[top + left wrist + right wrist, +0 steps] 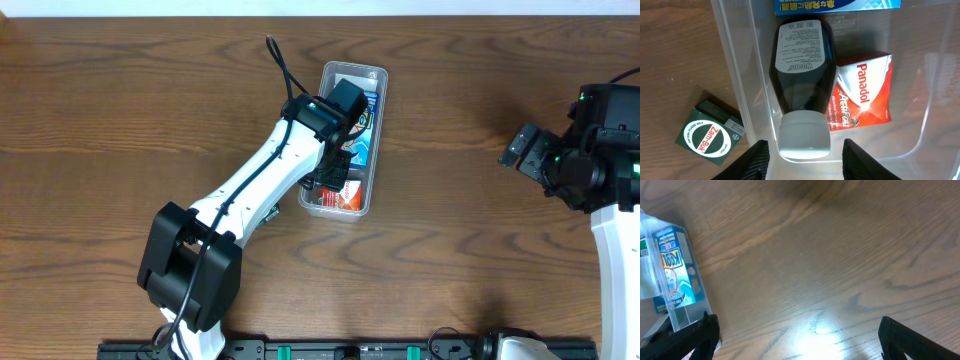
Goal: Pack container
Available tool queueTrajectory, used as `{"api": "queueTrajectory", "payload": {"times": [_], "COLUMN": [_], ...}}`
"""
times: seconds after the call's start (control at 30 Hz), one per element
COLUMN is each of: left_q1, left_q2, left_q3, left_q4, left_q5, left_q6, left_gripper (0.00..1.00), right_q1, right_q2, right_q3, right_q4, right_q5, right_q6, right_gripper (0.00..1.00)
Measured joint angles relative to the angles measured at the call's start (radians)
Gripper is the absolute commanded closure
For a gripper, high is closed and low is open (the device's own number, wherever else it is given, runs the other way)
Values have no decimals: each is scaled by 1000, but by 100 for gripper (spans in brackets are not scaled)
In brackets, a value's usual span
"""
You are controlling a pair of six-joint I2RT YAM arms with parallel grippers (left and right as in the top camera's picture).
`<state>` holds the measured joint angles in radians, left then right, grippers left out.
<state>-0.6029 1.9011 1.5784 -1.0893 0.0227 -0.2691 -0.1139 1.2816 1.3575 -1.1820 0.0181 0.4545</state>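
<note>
Wood-grain bench: my left tool, partly open over the dark white-capped bottle, may clip the wall of the clear plastic container.

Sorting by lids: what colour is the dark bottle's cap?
The cap is white; left wrist view shows it best.

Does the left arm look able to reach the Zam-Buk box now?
Probably yes: the Zam-Buk box lies uncovered on the table just outside the container wall, and the open left claw hovers close by.
</note>
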Motion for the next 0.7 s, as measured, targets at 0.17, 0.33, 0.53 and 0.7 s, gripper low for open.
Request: {"api": "queueTrajectory", "payload": {"times": [0.17, 0.33, 0.53, 0.7], "left_q1": [0, 0, 0, 0], "left_q2": [0, 0, 0, 0], "left_q3": [-20, -29, -30, -30], "left_q4": [13, 39, 49, 42], "left_q5": [1, 1, 0, -1], "left_q6": [0, -4, -11, -12], "left_gripper": [52, 59, 72, 76], "right_q1": [0, 0, 0, 0], "right_q2": [0, 0, 0, 0], "right_q3": [0, 0, 0, 0], "right_q4": [0, 0, 0, 0], "right_q5": [0, 0, 0, 0], "right_q6": [0, 0, 0, 0], "right_gripper": [1, 1, 1, 1]}}
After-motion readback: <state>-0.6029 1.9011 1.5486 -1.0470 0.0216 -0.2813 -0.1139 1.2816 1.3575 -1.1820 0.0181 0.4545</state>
